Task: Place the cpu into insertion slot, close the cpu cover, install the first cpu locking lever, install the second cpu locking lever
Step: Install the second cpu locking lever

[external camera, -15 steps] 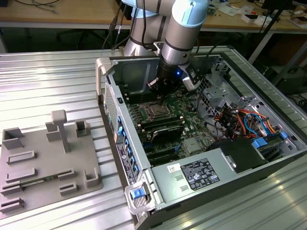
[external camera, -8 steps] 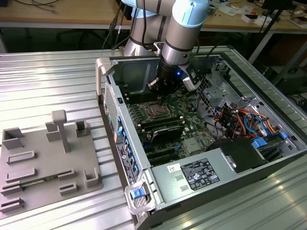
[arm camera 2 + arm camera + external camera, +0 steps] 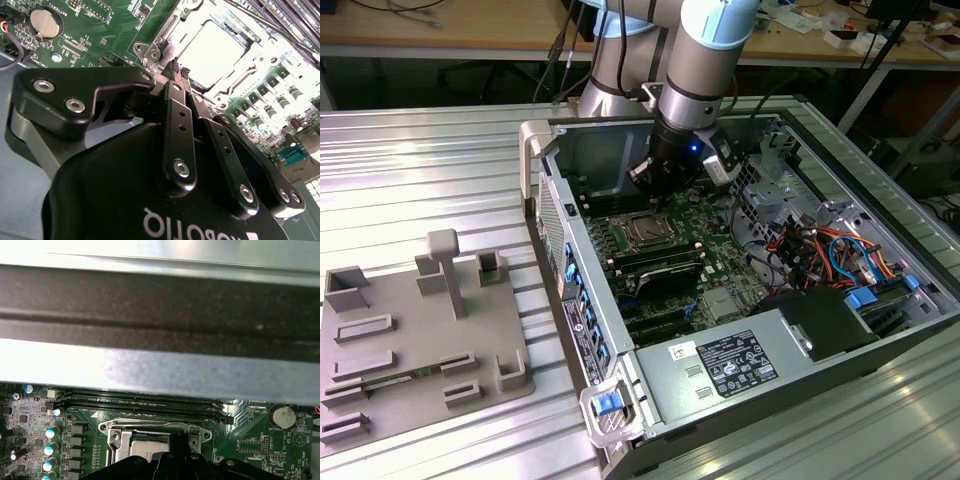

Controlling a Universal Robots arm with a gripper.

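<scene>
Over one cpu [image 3: 212,52], tool [image 3: 180,71] seemingly closed

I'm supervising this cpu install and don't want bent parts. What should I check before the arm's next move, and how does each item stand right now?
1. Small square silver-topped cpu lying flat in place: ok, it looks level in both wrist views.
2. Square silver sheet-metal cpu cover down around the chip: ok, it appears closed.
3. Black hand free of any load: ok, its fingers are shut on nothing, with the tips at the cover's corner.
4. Both locking levers latched: cannot tell.
5. Long black memory slots clear of the hand: ok, they lie apart from it.
</scene>
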